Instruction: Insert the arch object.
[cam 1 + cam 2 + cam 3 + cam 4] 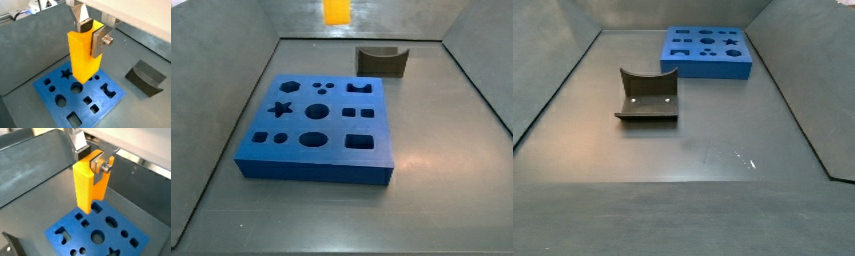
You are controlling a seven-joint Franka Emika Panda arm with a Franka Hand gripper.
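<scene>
My gripper [91, 36] is shut on the arch object [81, 57], a bright orange block held upright between the silver fingers. It hangs above the blue board [40, 82] with shaped holes, its lower end over the board's far part. Both wrist views show the grip; in a wrist view the gripper [90, 162] clamps the top of the orange block [83, 188] above the board [137, 230]. In a side view only the block's lower end [337, 10] shows, high above the floor behind the board [318, 165]. The gripper is out of both side views.
A dark grey-brown block with a curved hollow [381, 61] stands on the floor beside the board; it also shows in a side view [647, 95] and a wrist view [145, 76]. Grey sloped walls enclose the floor. The board [708, 68] lies near one wall.
</scene>
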